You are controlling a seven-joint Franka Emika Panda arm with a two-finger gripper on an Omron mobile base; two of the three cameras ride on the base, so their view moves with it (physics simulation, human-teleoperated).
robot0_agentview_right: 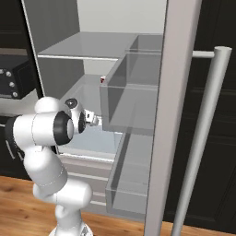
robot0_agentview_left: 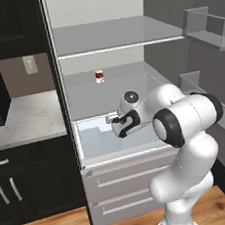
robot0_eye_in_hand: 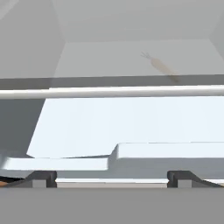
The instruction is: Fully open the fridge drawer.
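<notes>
The fridge drawer (robot0_agentview_left: 95,142) is a pale blue-white translucent bin spanning the bottom of the open fridge, just above the grey drawers. It also shows behind the arm (robot0_agentview_right: 94,138). My gripper (robot0_agentview_left: 110,119) hovers over the bin's right half, also seen by the door bin (robot0_agentview_right: 95,120). In the hand view the drawer's stepped, notched front wall (robot0_eye_in_hand: 131,153) lies right in front of the gripper (robot0_eye_in_hand: 113,178). The dark fingertips (robot0_eye_in_hand: 41,177) stand wide apart, open, with nothing held. Whether they touch the wall cannot be told.
A small red can (robot0_agentview_left: 99,76) stands on the shelf above the drawer. Two grey drawers with bar handles (robot0_agentview_left: 128,178) sit below. The open fridge door, with its bins (robot0_agentview_right: 131,108) and long handle (robot0_agentview_right: 203,138), is close on the right. A counter (robot0_agentview_left: 30,117) lies left.
</notes>
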